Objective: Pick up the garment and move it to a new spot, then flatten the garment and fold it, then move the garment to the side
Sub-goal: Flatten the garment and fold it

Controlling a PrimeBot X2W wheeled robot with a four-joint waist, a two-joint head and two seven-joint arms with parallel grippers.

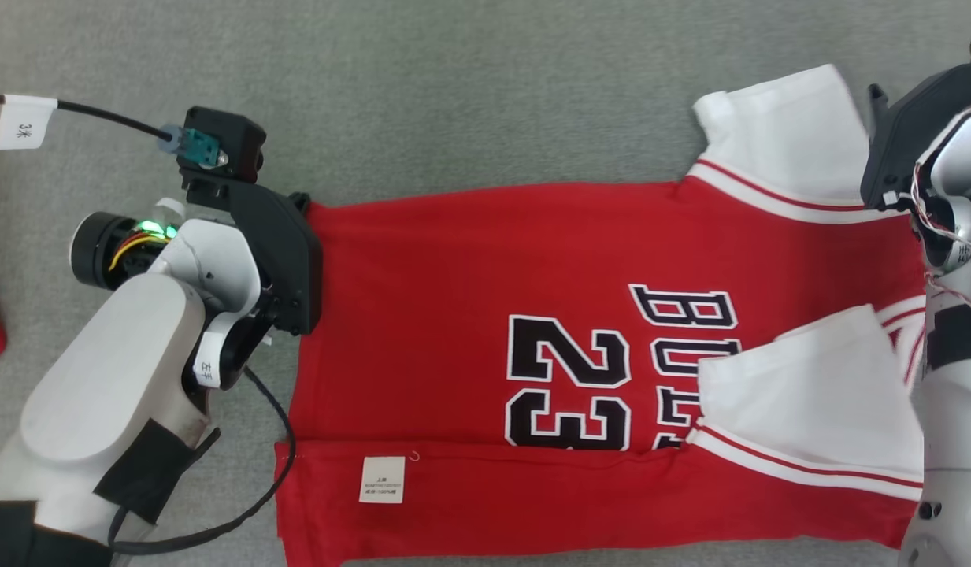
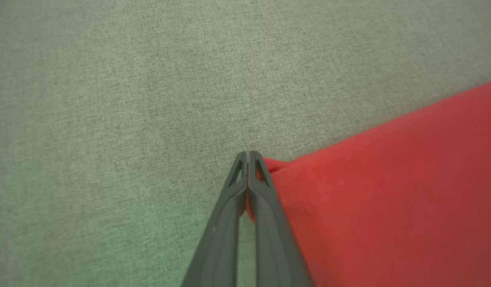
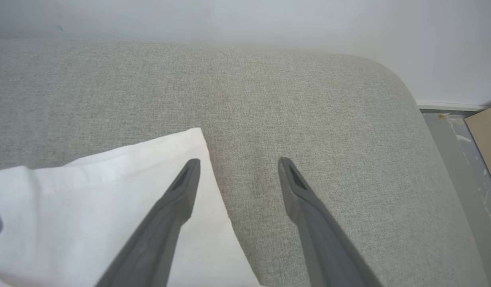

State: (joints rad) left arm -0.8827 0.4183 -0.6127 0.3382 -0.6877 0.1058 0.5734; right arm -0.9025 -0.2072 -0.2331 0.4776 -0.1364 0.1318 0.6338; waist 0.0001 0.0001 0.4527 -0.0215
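Clamped tight with the left gripper (image 2: 248, 156) on the far hem corner of the red jersey (image 1: 422, 315); sliver of red cloth pinched between the two fingers (image 2: 267, 215) in the left wrist view. Spread mostly flat on the grey fabric surface (image 1: 453, 94), hem toward the robot's left, collar end toward the right. Near long edge folded over onto the front (back's outer face up, white care label (image 1: 382, 479) showing), covering the bottom of the black 23 print (image 1: 568, 382). Near white sleeve (image 1: 808, 386) folded in with it, lying over the lettering. Far white sleeve (image 1: 792, 134) sticking out past the far edge.

Spread wide apart on the right gripper (image 3: 239, 161), nothing between its fingers: one over the far white sleeve's corner, the other over bare grey surface. Can't tell whether touching the cloth.

Black cable with a white tag (image 1: 24, 122) running to the left wrist. Pale wall (image 3: 245, 16) beyond the surface's rounded edge in the right wrist view.
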